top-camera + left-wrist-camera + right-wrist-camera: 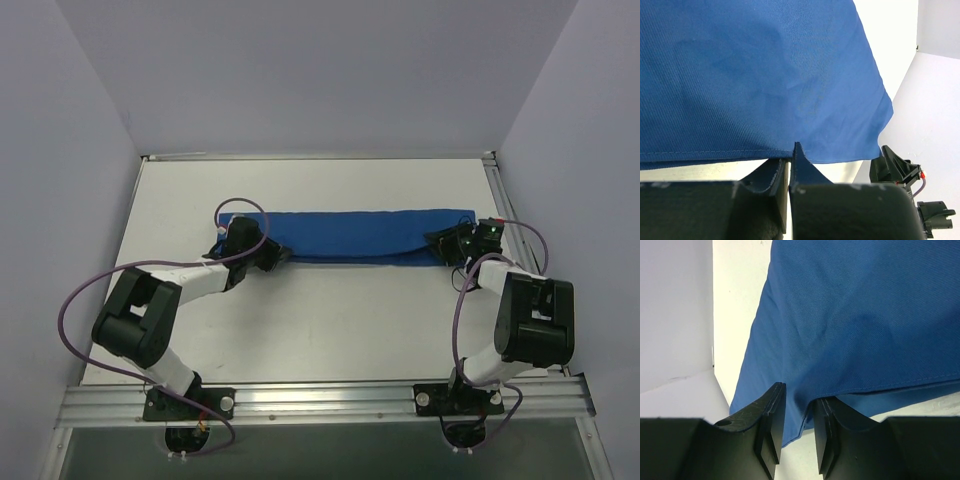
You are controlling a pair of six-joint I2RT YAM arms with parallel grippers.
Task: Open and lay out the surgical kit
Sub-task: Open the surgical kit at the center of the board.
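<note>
The surgical kit's royal-blue cloth (355,235) lies as a long folded strip across the middle of the white table. No forceps or tweezers show; they are hidden or out of view. My left gripper (278,255) is at the strip's left near edge. In the left wrist view its jaws (790,155) are pressed together on the cloth's (765,75) stitched hem. My right gripper (440,240) is at the strip's right end. In the right wrist view its jaws (799,402) stand apart, with a flap edge of the cloth (865,315) hanging between them.
The white table (330,320) is walled by pale panels at the back and both sides. A metal rail (320,400) with both arm bases runs along the near edge. Purple cables loop beside each arm.
</note>
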